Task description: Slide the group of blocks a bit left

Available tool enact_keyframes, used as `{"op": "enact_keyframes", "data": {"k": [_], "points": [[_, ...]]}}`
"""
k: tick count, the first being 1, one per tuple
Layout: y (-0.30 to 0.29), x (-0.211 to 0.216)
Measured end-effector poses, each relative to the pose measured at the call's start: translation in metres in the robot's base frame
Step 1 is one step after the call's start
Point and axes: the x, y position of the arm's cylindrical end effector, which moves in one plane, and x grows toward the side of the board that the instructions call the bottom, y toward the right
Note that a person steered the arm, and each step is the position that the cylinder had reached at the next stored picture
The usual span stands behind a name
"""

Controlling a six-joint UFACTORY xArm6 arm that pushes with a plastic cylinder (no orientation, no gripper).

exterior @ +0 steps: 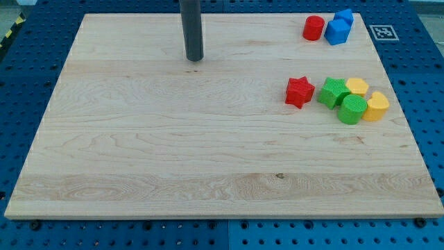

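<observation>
**Visitor:** Wooden board, pale and grained, lying on a blue perforated bench. Is that the whole scene?

**Guide:** Mostly. Starting nearest, at the view's bottom, the board shows bare wood with one small dark knot in it.

**Visitor:** Where do the blocks begin?

**Guide:** Midway up, on the view's right. A red star-shaped block sits alone, just left of a cluster. In that cluster a green block with notched sides touches a rounded green block below and to its right. A yellow block sits behind them, and a second yellow block, roughly heart-shaped, touches the rounded green one on its right.

**Visitor:** And farther back?

**Guide:** Near the top right corner stands a red cylinder. Just beside it, on the right, are two blue blocks, one in front and one behind, pressed together. Their shapes are hard to make out.

**Visitor:** Where is the arm?

**Guide:** Its dark rod comes down from the view's top, left of centre. My tip rests on the board, well apart from every block and far left of them. It has no jaws, so it holds nothing.

**Visitor:** Any writing or labels?

**Guide:** No readable words. A square black-and-white marker lies on the bench just past the board's top right corner.
</observation>
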Motion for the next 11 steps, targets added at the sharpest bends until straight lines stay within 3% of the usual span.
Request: {"op": "enact_keyframes", "data": {"k": [2,4,7,11], "points": [[0.007,0.005],[0.174,0.005],[0.358,0.020],[0.394,0.084]]}}
